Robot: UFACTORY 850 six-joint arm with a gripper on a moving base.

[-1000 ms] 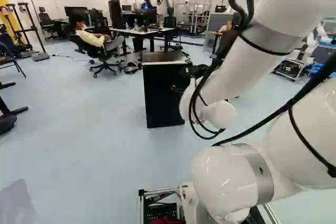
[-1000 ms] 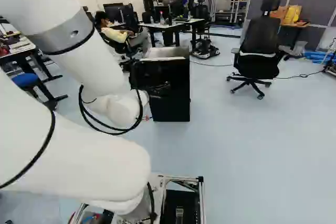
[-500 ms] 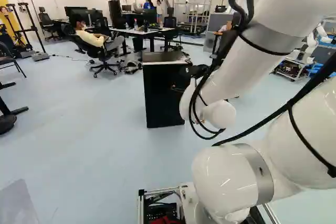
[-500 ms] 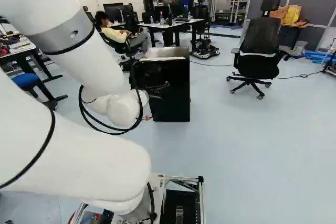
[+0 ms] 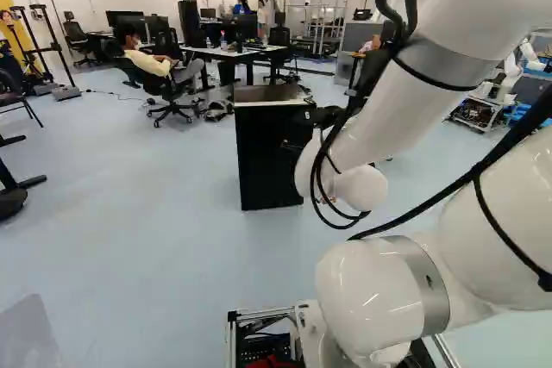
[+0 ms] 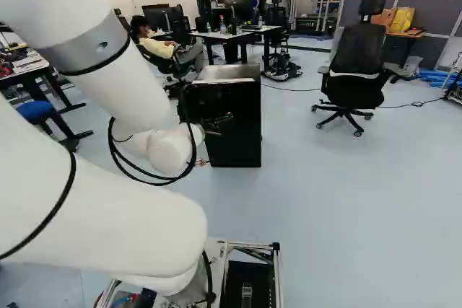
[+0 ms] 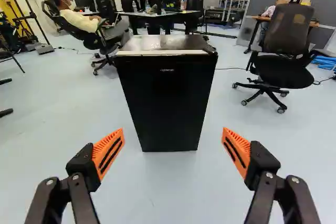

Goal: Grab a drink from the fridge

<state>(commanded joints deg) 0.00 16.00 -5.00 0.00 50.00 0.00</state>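
The gripper [image 6: 219,121], its fingers spread wide, hung on the near side of the black fridge [image 7: 165,103], which stood left of an office chair [image 6: 357,59].

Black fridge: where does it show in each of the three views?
Left base view: the fridge stands near the middle, just left of the white arm.
Right base view: near the middle, just right of the arm.
Wrist view: ahead of the open hand.
Shared landmark: the white-topped desk behind it.
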